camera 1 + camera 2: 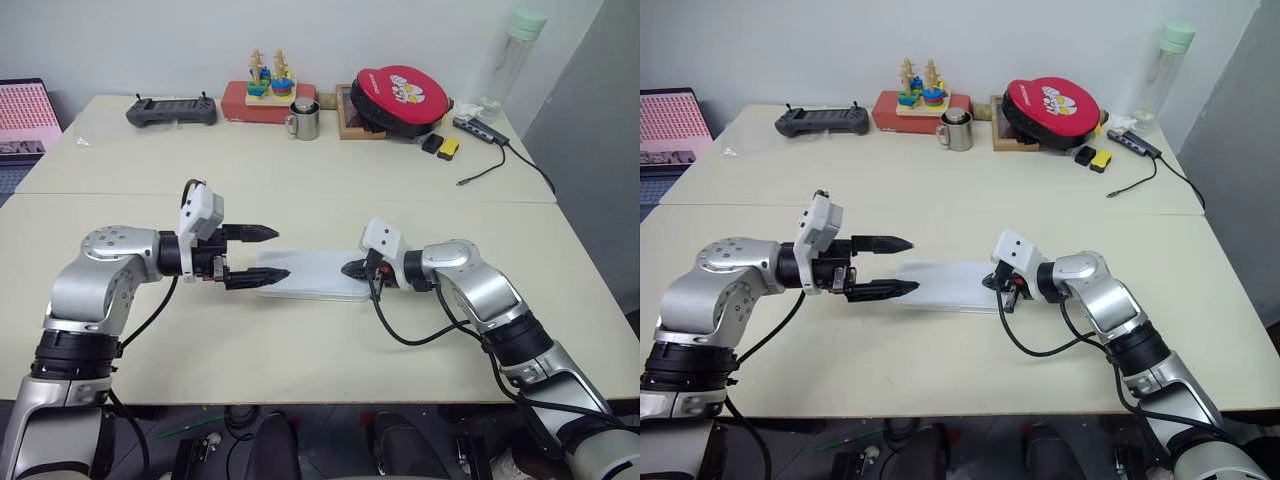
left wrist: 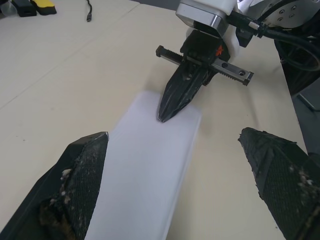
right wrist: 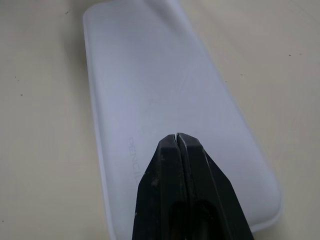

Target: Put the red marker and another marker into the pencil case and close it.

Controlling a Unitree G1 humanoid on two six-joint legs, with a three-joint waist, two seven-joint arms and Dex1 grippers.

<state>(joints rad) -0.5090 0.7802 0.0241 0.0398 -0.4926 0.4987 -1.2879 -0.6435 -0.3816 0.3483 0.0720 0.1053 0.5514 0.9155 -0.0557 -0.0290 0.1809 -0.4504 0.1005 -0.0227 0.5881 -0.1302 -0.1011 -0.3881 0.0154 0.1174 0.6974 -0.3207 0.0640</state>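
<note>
The pencil case (image 1: 315,273) lies flat on the table between my two arms, a white box with its lid down. My left gripper (image 1: 282,253) is open at the case's left end, one finger above it and one at its near corner, with nothing between them. My right gripper (image 1: 347,268) is shut and empty. Its tip rests at the right end of the lid (image 2: 162,117), and the right wrist view shows the joined fingers (image 3: 177,136) over the lid (image 3: 165,90). The red marker and the other marker are hidden.
Along the far side of the table stand a black controller (image 1: 171,110), a metal mug (image 1: 304,120), a wooden stacking toy (image 1: 270,85), a red round pouch (image 1: 400,95), a bottle (image 1: 510,60), and small black and yellow blocks (image 1: 441,146) beside a cable.
</note>
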